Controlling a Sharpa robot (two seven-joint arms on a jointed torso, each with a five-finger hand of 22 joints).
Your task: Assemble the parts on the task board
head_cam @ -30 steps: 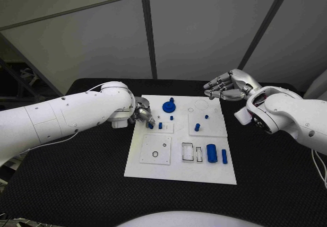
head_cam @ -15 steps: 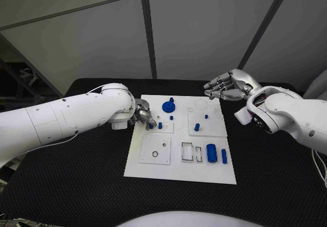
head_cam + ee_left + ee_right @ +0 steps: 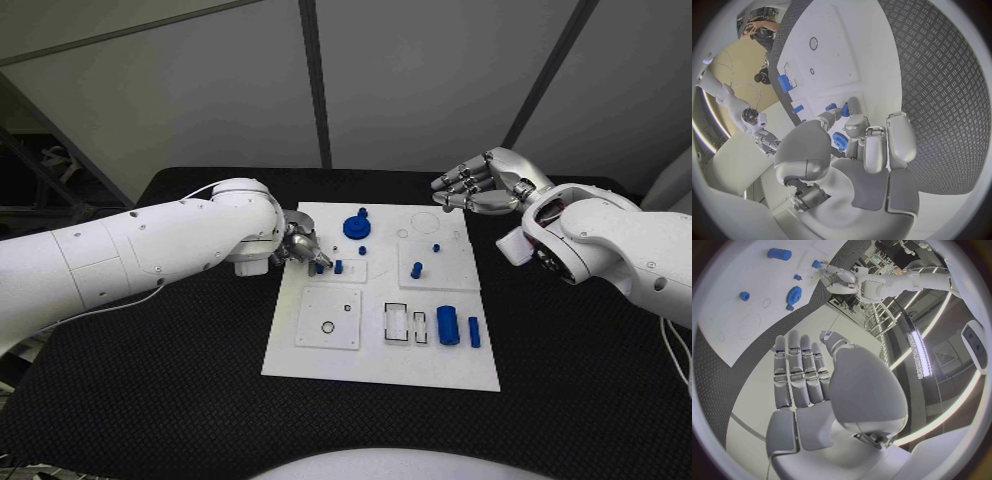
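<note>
The white task board point(image 3: 378, 362) lies mid-table. My left hand point(image 3: 302, 244) hovers at the board's left edge, and in the left wrist view its thumb and fingers are at a short blue peg. Two short blue pegs point(image 3: 339, 266) stand in a small plate just beside its fingertips. A large blue gear point(image 3: 356, 226) sits near the far edge. A blue cylinder point(image 3: 449, 324) and a slim blue bar point(image 3: 475, 330) lie at the near right. My right hand point(image 3: 485, 186) hangs open above the board's far right corner, holding nothing.
Another blue peg point(image 3: 417, 268) stands in the right-hand plate. A square plate with a small hole point(image 3: 329, 326) and two framed slots point(image 3: 398, 320) occupy the board's near half. Black textured table point(image 3: 173, 350) surrounds the board.
My left arm has edged slightly toward the board, with the hand still at the two pegs. The right hand has not moved.
</note>
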